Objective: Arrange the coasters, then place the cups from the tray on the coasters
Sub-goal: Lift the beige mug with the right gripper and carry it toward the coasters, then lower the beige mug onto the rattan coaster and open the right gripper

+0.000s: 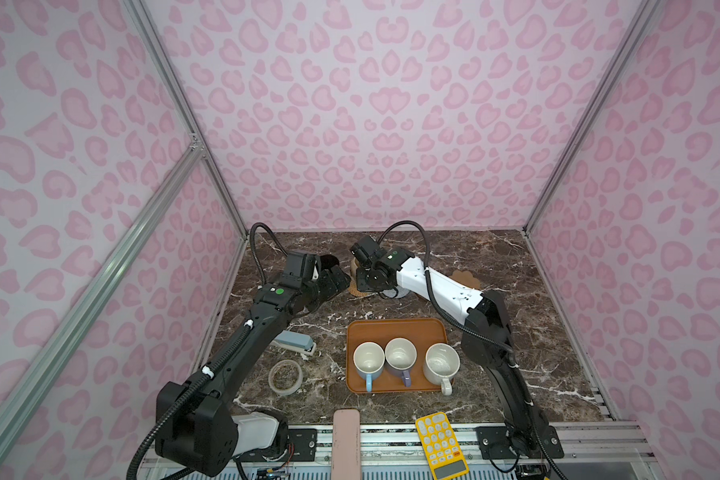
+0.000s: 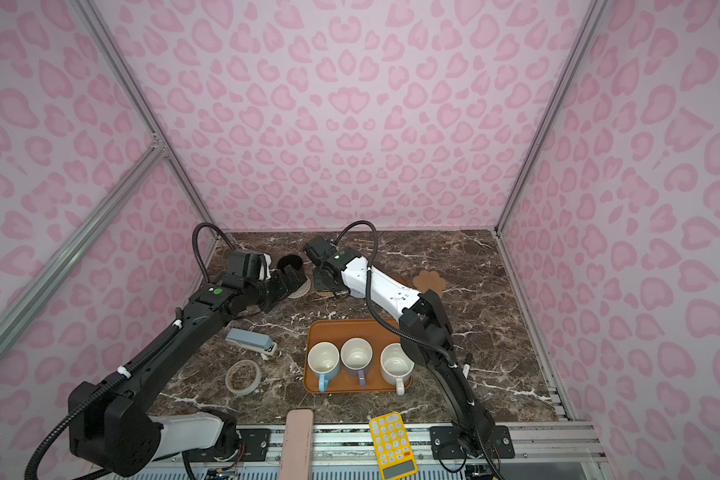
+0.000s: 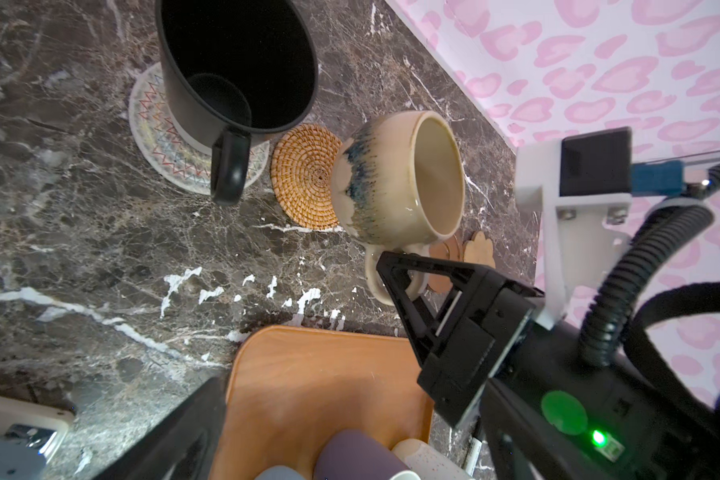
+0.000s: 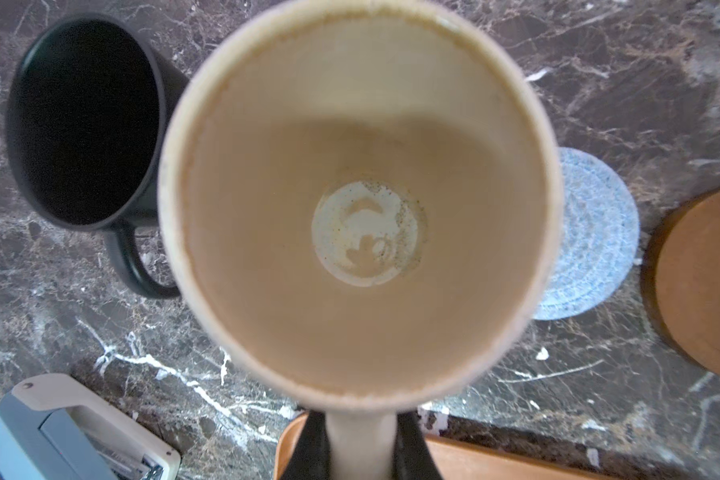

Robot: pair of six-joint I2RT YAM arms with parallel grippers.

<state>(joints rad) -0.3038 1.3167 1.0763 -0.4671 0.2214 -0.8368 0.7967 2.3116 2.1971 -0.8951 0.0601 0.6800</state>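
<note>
Pinches cream-yellow cup (image 3: 395, 178) by the handle in right gripper (image 3: 398, 272), over tan rattan coaster (image 3: 304, 174) for seating; holds left gripper (image 1: 337, 280) spread wide, empty, beside black cup (image 3: 233, 62)

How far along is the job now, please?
Done: black mug stands on the white woven coaster. In hand: right gripper holds the cream mug by its handle, beside the rattan coaster. To do: light blue mug, lavender mug and speckled mug wait on the tray.

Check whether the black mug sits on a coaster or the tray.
On a coaster: the black mug stands upright on the white woven coaster, away from the tray.
</note>
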